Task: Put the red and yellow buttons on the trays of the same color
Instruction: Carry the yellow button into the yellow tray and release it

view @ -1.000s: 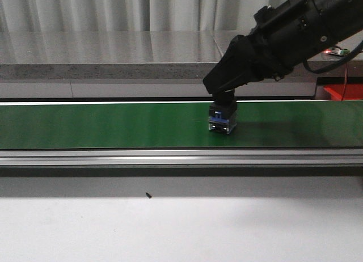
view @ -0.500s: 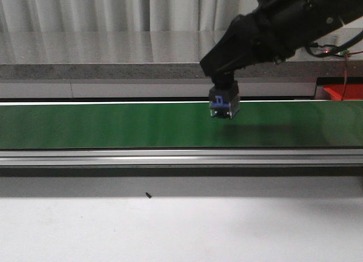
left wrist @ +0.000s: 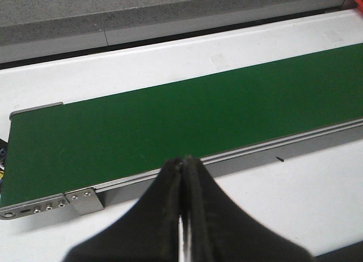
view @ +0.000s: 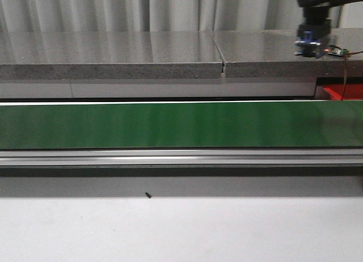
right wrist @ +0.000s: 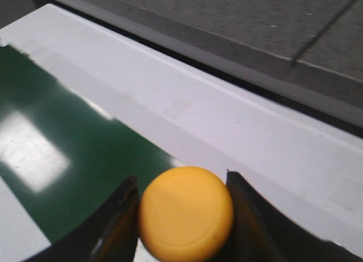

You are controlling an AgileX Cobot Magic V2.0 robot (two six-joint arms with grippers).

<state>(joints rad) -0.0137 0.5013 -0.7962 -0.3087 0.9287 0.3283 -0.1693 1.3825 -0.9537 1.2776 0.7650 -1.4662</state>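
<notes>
Front view: the right pincer [view: 310, 45] has risen off the green conveyor belt [view: 170, 125] and swung to the far right corner, near a red tray [view: 343, 92] at the right edge; the belt now lies bare.

Left wrist view: the left pincer [left wrist: 182, 216] hangs clenched on nothing above the belt's near rail.

Right wrist view: the yellow button [right wrist: 186, 212] sits clamped between the right fingers [right wrist: 116, 216], so pickup looks done; delivery to a yellow tray, unseen, remains.

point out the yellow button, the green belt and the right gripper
yellow button [right wrist: 186, 212], right wrist view, middle of its round face
green belt [view: 170, 125], front view, middle of its bare surface
right gripper [right wrist: 181, 216], right wrist view, midway between the fingertips, shut on the button
</notes>
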